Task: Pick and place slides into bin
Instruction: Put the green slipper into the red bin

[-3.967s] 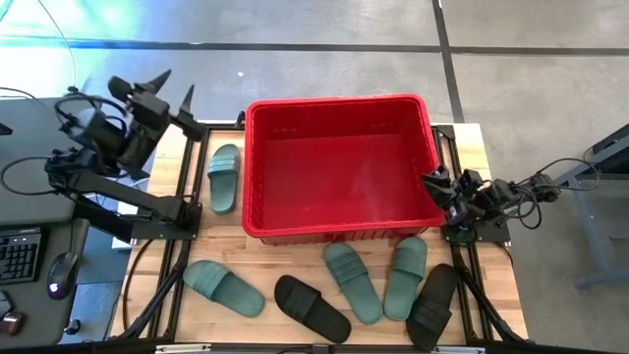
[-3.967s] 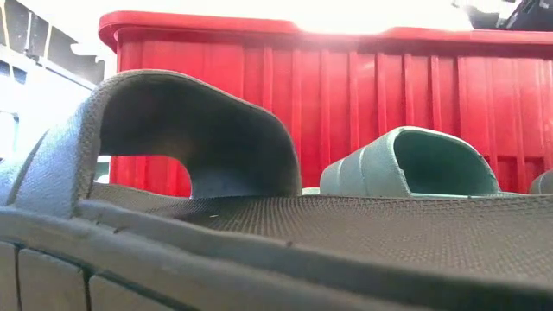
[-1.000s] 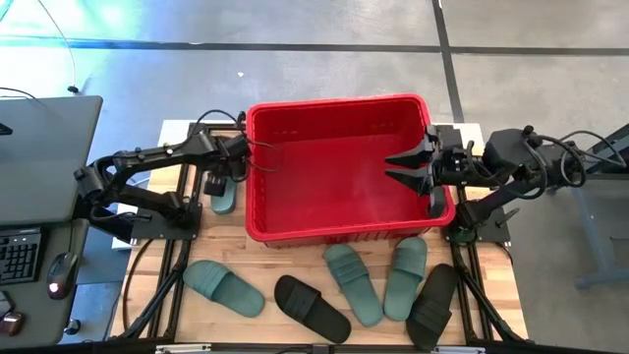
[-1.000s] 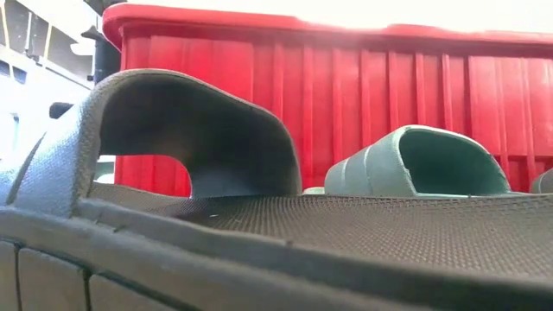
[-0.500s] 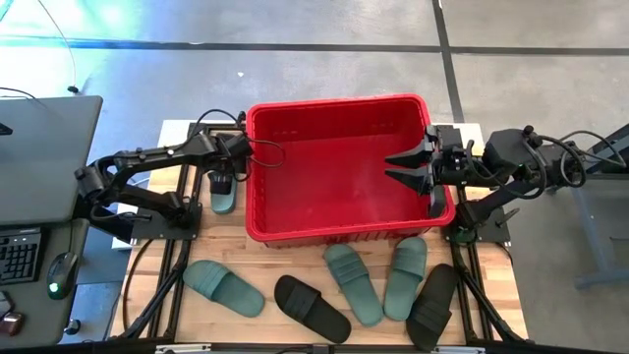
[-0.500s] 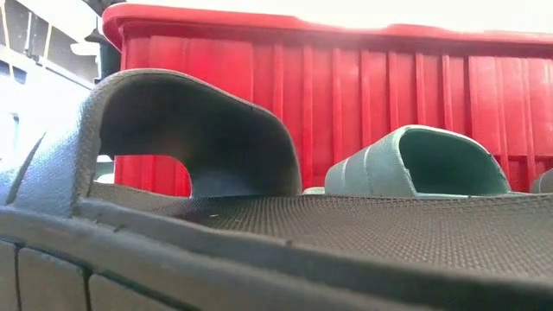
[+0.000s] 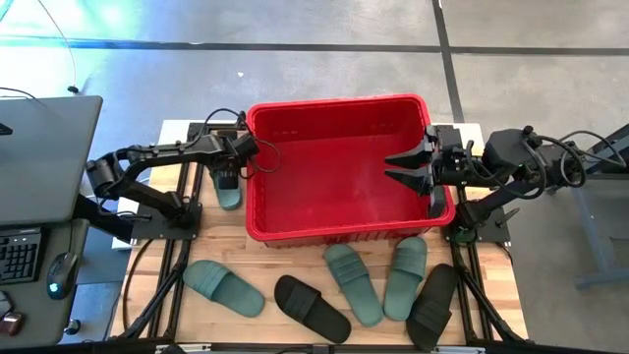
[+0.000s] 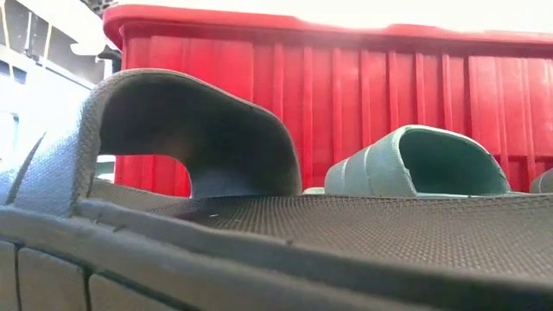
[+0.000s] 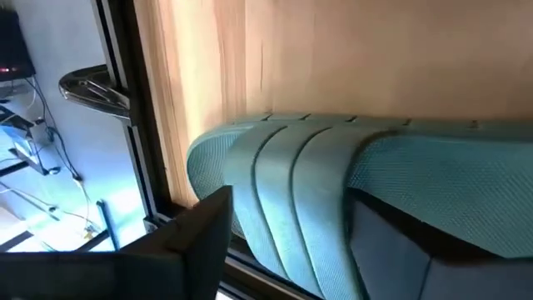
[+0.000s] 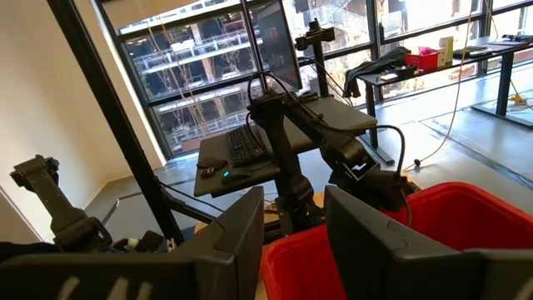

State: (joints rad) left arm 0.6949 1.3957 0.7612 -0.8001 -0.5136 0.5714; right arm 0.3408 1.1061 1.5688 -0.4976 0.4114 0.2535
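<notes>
The left gripper (image 7: 227, 178) is low over a sage green foam slide sandal (image 7: 229, 192) lying just outside the bin's left wall. In the left wrist view its dark fingers (image 9: 179, 242) are spread to either side of the sandal's ribbed, finely textured strap (image 9: 308, 183), but whether they are pressing on the foam cannot be told. Beside that gripper stands the large rectangular red plastic bin (image 7: 257, 226), with a rolled rim and vertical ribs on its wall, holding no sandals. Across the bin, the right gripper (image 7: 406, 168) hangs over the bin's right side with its two pointed fingers spread apart and nothing between them. The other slides lie on the pale wooden table (image 7: 265, 265) in front of the bin: a sage green slide at front left (image 7: 223, 287), a black slide (image 7: 312, 308), two sage green slides side by side (image 7: 354, 282) (image 7: 405, 277), and a second black slide (image 7: 432, 306) at the right. The low view looks across the black slide's woven-textured footbed (image 8: 346, 233) and arched strap.
</notes>
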